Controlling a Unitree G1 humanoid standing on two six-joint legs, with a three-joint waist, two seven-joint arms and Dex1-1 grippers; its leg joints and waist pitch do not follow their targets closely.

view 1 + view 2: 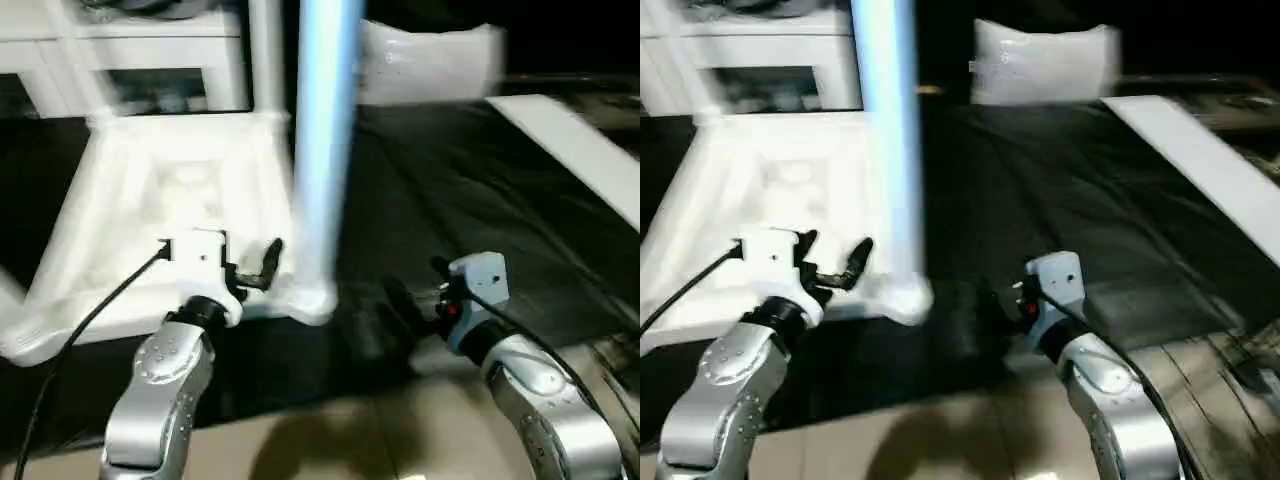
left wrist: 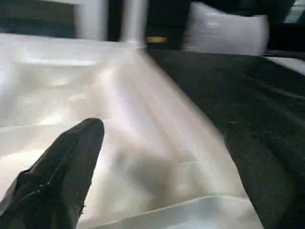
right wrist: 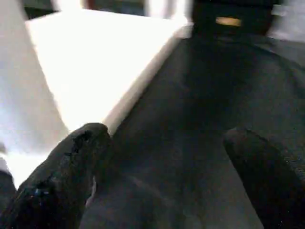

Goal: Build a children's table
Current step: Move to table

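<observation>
2 grippers are hanging spread and empty: left gripper (image 1: 250,268) over the tabletop's (image 1: 150,210) near edge, right gripper (image 1: 405,300) over the black mat (image 1: 450,200). Tabletop is lying underside up on the mat's left, with 4 legs (image 1: 325,140) standing in corner sockets. Plastic is looking light, stiff and slick; gripping a leg low near its socket seems best. Cabinet (image 1: 130,60) is standing behind, cushion (image 1: 430,62) and white board (image 1: 580,150) lying right, clear of the work.
</observation>
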